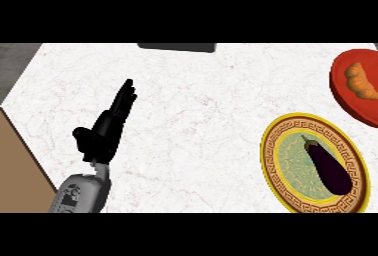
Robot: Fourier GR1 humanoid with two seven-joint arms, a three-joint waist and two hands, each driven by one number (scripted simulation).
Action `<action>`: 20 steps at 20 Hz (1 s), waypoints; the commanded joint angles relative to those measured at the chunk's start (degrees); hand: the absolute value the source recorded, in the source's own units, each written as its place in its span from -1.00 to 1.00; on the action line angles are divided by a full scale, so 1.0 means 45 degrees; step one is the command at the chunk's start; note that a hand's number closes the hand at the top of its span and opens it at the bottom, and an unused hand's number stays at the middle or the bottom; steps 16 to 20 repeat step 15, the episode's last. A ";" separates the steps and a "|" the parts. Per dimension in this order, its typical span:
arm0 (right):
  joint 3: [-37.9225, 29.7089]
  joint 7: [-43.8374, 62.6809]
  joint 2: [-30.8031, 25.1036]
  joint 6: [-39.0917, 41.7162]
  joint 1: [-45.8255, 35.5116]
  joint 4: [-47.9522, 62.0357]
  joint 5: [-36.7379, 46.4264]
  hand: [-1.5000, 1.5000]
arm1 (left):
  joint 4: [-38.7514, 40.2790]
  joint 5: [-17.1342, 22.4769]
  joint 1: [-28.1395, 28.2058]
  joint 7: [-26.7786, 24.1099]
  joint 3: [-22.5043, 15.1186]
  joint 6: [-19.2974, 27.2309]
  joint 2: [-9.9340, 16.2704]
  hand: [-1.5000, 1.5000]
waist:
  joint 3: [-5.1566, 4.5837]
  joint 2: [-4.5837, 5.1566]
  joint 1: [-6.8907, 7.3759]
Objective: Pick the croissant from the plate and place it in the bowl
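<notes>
An orange croissant [359,81] lies on a red plate [341,95] at the far right, partly cut off by the view's edge. Below it stands a round bowl [269,150] with a yellow patterned rim and a pale green centre, and a dark purple eggplant [328,167] lies in it. My left hand [107,131] is over the counter's left part, far from both dishes. It is open, with straight fingers pointing up and away, and holds nothing. My right hand does not show.
A white marble counter [199,110] fills the view. A dark flat object [177,47] sits at its far edge. The counter's left edge runs diagonally, with a brown surface [18,170] beyond it.
</notes>
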 commanded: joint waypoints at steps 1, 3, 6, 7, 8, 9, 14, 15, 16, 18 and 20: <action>-0.0195 -0.1108 -0.0195 0.3779 -0.0167 0.0557 -0.0794 -1.00 | 0.0019 -0.0055 -0.0012 -0.0053 -0.0022 0.0006 0.0011 0.00 | 0.0023 0.0070 0.0096; -0.0127 -0.0989 -0.0282 0.4174 0.0012 0.0469 -0.1014 -1.00 | 0.0016 0.0059 -0.0080 -0.0161 0.0098 0.0048 -0.0054 0.00 | 0.0031 0.0075 -0.0036; -0.0092 -0.0757 -0.0254 0.4307 0.0115 0.0254 -0.1353 -1.00 | -0.0140 0.0036 -0.0166 0.0039 -0.0032 0.0033 -0.0116 0.00 | 0.0084 0.0091 0.0017; -0.0002 -0.0519 -0.0312 0.4522 0.0112 0.0164 -0.1418 -1.00 | -0.0006 0.0144 -0.0175 0.0068 0.0128 -0.0046 -0.0004 0.00 | 0.0074 0.0140 0.0039; -0.0035 -0.0581 -0.0444 0.4710 0.0216 0.0056 -0.1579 -1.00 | -0.0078 0.0060 0.0017 -0.0093 0.0109 0.0016 0.0014 0.00 | 0.0076 0.0066 -0.0022; 0.0009 -0.0404 -0.0371 0.4690 0.0290 0.0033 -0.1668 -1.00 | -0.0106 0.0078 -0.0027 -0.0031 0.0137 -0.0134 0.0184 0.00 | 0.0089 0.0101 0.0045; 0.0161 -0.0113 -0.0756 0.4955 0.0434 -0.0553 -0.2049 -1.00 | -0.0104 0.0087 -0.0174 0.0176 0.0271 0.0069 0.0107 0.00 | 0.0112 0.0094 -0.0078; 0.0212 -0.0009 -0.0831 0.5183 0.0547 -0.0634 -0.2163 -1.00 | -0.0173 0.0170 -0.0011 0.0027 0.0238 -0.0179 0.0246 0.00 | 0.0097 0.0053 -0.0078; 0.0212 -0.0009 -0.0831 0.5183 0.0547 -0.0634 -0.2163 -1.00 | -0.0173 0.0170 -0.0011 0.0027 0.0238 -0.0179 0.0246 0.00 | 0.0097 0.0053 -0.0078; 0.0212 -0.0009 -0.0831 0.5183 0.0547 -0.0634 -0.2163 -1.00 | -0.0173 0.0170 -0.0011 0.0027 0.0238 -0.0179 0.0246 0.00 | 0.0097 0.0053 -0.0078; 0.0212 -0.0009 -0.0831 0.5183 0.0547 -0.0634 -0.2163 -1.00 | -0.0173 0.0170 -0.0011 0.0027 0.0238 -0.0179 0.0246 0.00 | 0.0097 0.0053 -0.0078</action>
